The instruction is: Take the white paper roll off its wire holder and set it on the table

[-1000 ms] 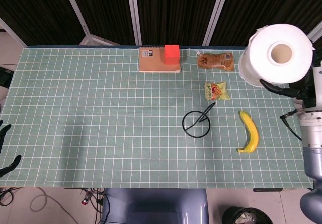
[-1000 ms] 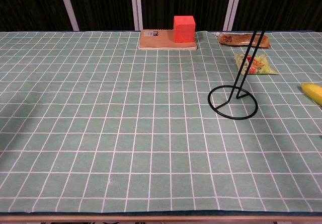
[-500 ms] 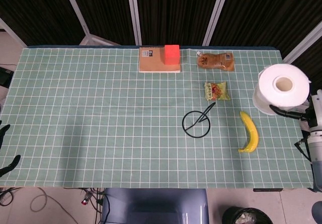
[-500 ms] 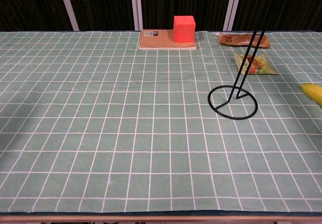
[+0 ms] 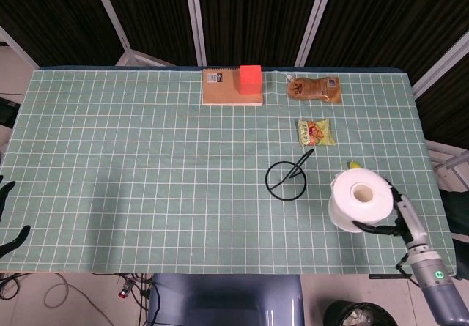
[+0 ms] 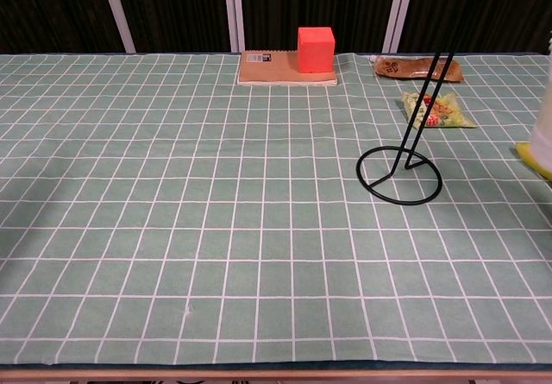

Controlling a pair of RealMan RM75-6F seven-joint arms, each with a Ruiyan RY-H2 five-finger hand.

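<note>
Over the banana [image 5: 352,165], the right hand [image 5: 390,223] now holds the lowered white paper roll [image 5: 357,199], clear of the empty wire holder [image 5: 286,179]; left hand [image 5: 9,220] unclear.

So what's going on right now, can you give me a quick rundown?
Right hand grips paper roll, already off the wire holder. Left hand at table edge, empty. Banana mostly hidden beneath the roll.

Black fingers [image 5: 381,228], grey forearm, green light
</note>
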